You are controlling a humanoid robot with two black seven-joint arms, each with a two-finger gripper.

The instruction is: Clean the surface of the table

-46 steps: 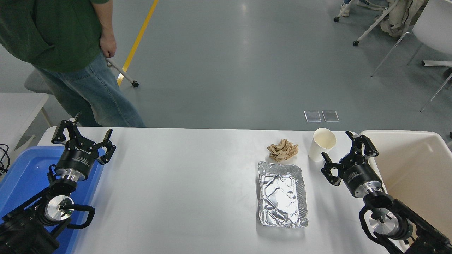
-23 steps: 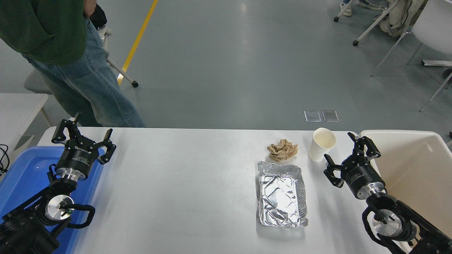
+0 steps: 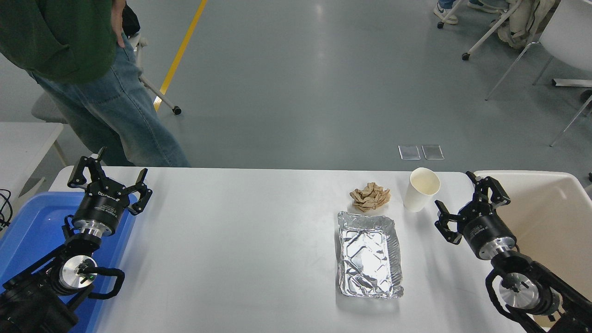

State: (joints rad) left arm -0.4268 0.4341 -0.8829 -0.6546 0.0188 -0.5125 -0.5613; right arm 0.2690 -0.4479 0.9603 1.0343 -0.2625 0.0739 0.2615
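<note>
The white table surface (image 3: 240,240) spans the lower half of the view. On its right part lie a crumpled brown paper ball (image 3: 370,196), an upright white paper cup (image 3: 421,188) and a rectangular foil tray (image 3: 368,253). My right gripper (image 3: 467,203) is open, empty, just right of the cup and not touching it. Over the blue bin at the lower left, my left gripper (image 3: 108,178) stands parked and open.
A blue bin (image 3: 27,231) sits at the table's left end and a beige tub (image 3: 550,217) at its right end. A person in a green top and jeans (image 3: 92,92) stands past the far left corner. Chairs stand on the floor at top right.
My right gripper has drifted right, away from the cup and toward the beige tub. The person's hand moved to the hip. The left arm has not moved.
</note>
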